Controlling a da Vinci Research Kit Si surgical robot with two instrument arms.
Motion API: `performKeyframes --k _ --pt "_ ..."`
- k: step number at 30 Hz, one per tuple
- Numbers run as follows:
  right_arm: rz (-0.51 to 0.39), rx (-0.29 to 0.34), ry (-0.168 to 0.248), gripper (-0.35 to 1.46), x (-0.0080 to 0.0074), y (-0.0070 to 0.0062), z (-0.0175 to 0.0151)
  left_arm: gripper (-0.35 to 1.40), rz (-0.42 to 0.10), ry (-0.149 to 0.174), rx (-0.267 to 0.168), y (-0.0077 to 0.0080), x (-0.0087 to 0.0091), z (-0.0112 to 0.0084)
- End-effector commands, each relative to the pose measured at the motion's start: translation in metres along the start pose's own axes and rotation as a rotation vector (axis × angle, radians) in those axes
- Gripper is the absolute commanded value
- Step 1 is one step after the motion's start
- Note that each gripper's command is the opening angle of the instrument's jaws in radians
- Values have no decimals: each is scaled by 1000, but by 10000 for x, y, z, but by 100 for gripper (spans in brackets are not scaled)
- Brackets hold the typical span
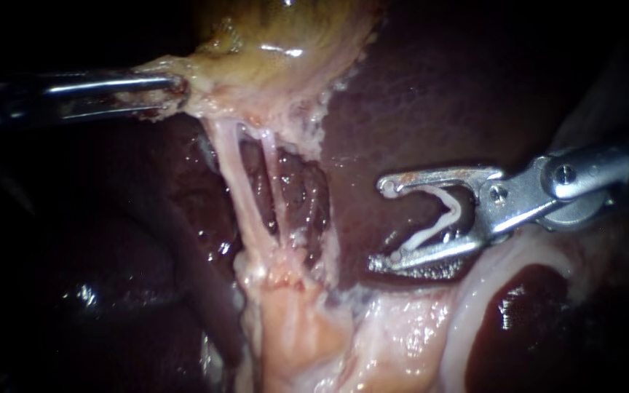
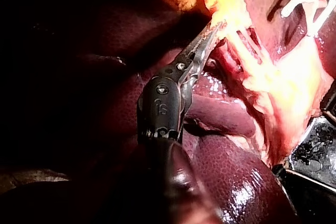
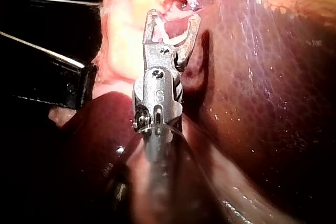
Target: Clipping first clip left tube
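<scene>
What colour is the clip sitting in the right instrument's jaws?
White; the clip shows best in the endoscope view.

liver (image 1: 431, 94): dark red, glossy | gallbladder (image 1: 285, 36): yellowish, above liver

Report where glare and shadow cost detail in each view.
Endoscope view: glints on the yellow-brown gallbladder; the metal left instrument fades into black shadow towards its shaft. Left wrist view: light washes out the pale tissue ahead of that instrument. Right wrist view: wet glints on the dark red liver; the white V-shaped clip is partly washed out by glare.
</scene>
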Motion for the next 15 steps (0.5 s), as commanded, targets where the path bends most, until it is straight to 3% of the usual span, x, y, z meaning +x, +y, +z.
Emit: performKeyframes --k 1,8,15 --pt "0 0 0 50 1 0 1 -35 1 2 0 0 -1 0" --pt "2 -2 0 50 11 -5 11 -35 4 3 3 1 -5 3" --pt "46 4 9 50 34 -18 38 -35 4 4 4 1 -6 4"
